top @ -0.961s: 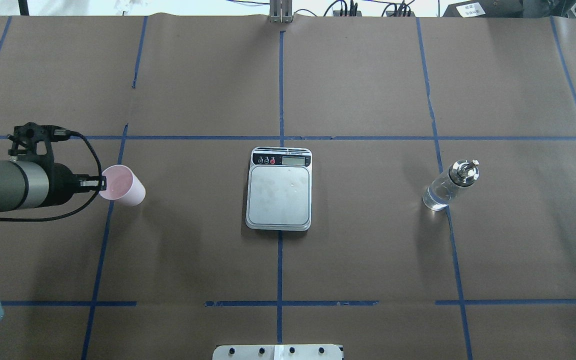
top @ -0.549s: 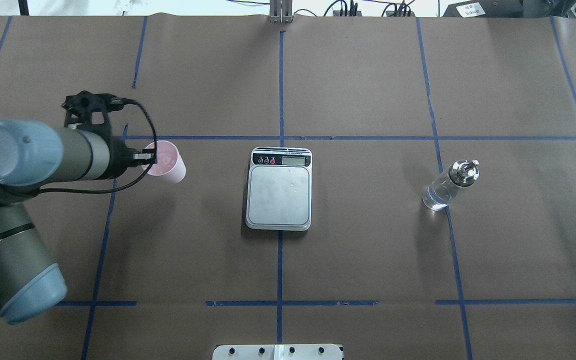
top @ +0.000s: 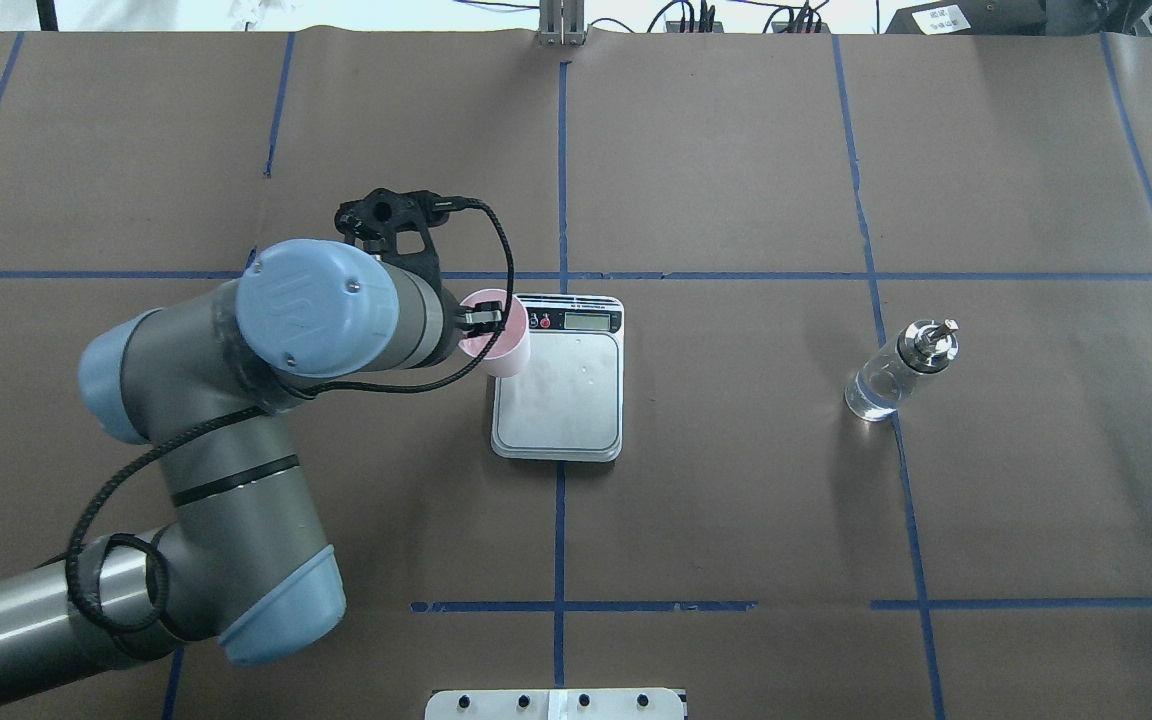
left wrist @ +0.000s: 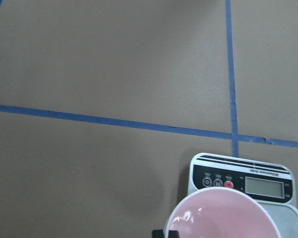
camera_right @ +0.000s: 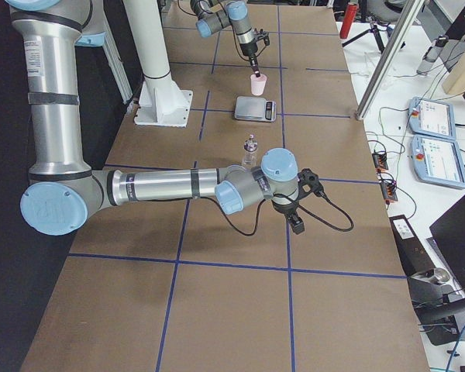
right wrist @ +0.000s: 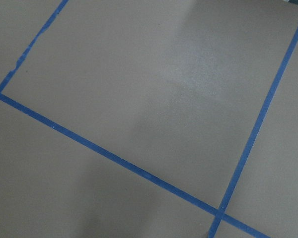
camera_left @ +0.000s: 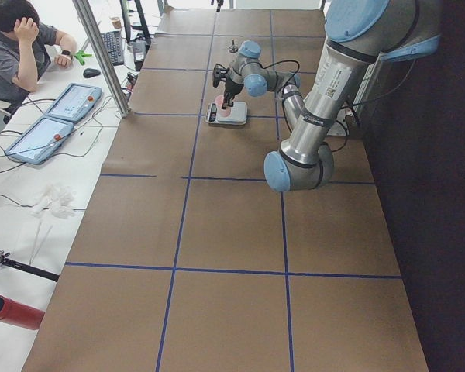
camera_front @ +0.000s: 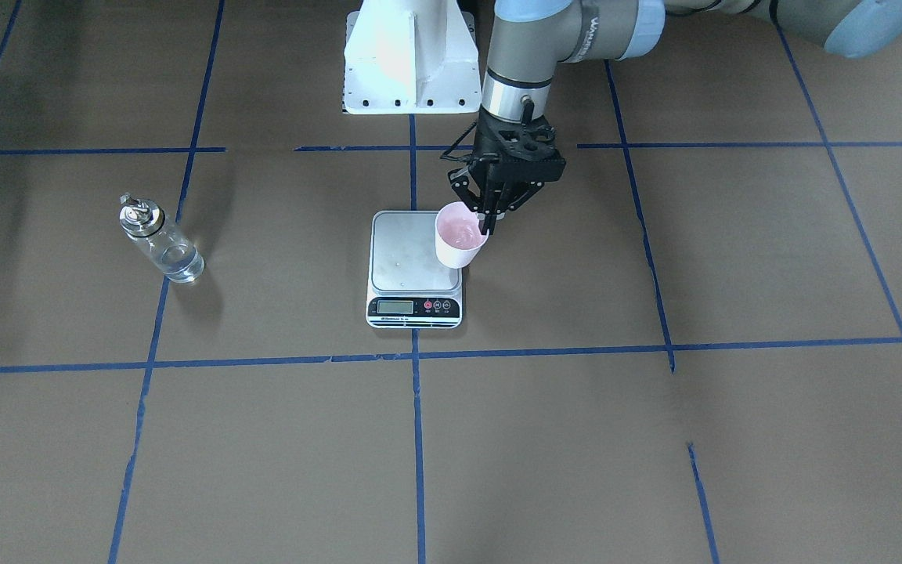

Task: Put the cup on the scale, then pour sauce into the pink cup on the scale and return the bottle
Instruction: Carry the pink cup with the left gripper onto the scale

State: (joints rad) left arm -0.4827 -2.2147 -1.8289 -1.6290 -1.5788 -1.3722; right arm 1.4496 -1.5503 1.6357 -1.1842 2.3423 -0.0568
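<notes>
Cup (camera_front: 460,237) rim in left pincer (camera_front: 487,225)

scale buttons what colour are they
The buttons on the scale are two black and one red, clearest in the left wrist view.

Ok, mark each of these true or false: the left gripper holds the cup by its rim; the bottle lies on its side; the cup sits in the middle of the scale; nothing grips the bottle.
The left gripper holds the cup by its rim. True.
The bottle lies on its side. False: it stands upright on the table.
The cup sits in the middle of the scale. False: it is at the scale's edge on the robot's left, in the gripper.
Nothing grips the bottle. True.
</notes>
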